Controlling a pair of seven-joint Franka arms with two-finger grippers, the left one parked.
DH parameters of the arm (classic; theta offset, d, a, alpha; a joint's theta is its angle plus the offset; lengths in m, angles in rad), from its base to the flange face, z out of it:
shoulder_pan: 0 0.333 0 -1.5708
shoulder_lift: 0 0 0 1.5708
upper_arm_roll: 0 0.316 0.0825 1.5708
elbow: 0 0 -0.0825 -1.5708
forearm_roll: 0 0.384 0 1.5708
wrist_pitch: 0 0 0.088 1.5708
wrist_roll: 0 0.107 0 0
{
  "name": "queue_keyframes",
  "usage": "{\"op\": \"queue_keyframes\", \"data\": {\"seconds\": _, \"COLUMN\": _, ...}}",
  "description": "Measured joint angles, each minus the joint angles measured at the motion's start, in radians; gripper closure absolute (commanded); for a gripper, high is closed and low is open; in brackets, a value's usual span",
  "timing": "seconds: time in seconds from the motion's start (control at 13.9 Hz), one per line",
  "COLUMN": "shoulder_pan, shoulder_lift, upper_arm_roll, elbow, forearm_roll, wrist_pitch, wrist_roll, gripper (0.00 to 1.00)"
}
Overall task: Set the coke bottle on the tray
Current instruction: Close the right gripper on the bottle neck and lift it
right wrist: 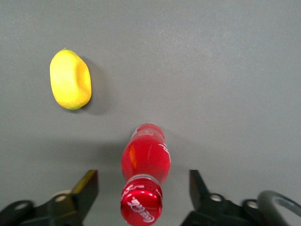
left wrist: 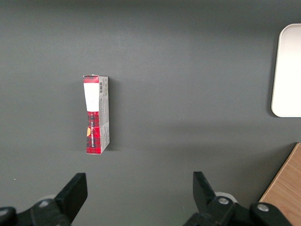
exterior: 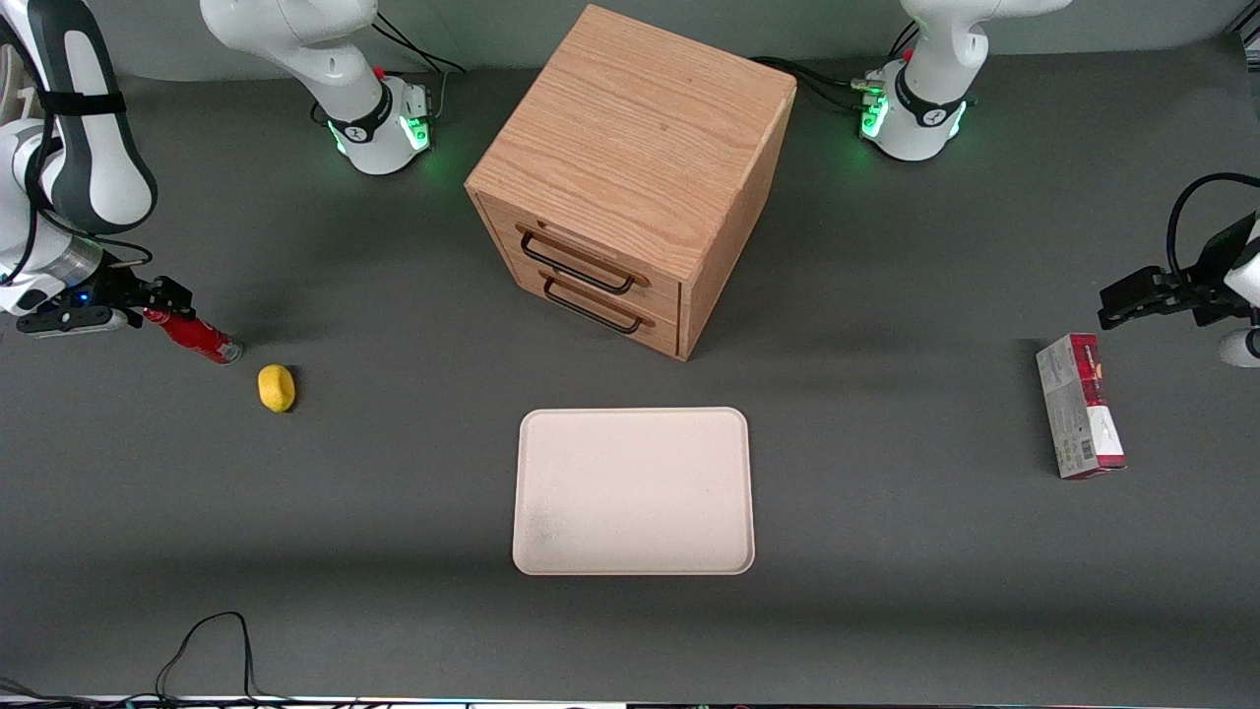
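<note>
Pincer (right wrist: 141,195): fingers apart, one on each side of the coke bottle (right wrist: 145,174), not clamped. The bottle stands on the desk (exterior: 886,611) at the working arm's end, near a yellow lemon-like object (exterior: 277,388).

Step in hand, as judged: the grasp. Next the fingers must close on the neck, then lift.

The tray (exterior: 634,490) sits well apart, bare, in front of the drawer cabinet (exterior: 630,177); open desk lies between.

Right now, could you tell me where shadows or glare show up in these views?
Front view: the wooden drawer cabinet casts a soft shadow; green lights glow at the arm bases. Right wrist view: highlights gleam on the coke bottle, between the open hand's fingers; the lemon casts a soft shadow.
</note>
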Motion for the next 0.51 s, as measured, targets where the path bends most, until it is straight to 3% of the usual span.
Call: {"op": "queue_keyframes", "data": {"seconds": 0.51, "shoulder_pan": 0.000, "shoulder_lift": 0.011, "upper_arm_roll": 0.001, "elbow": 0.011, "forearm_roll": 0.005, "wrist_pitch": -0.025, "wrist_roll": 0.007, "gripper": 1.00}}
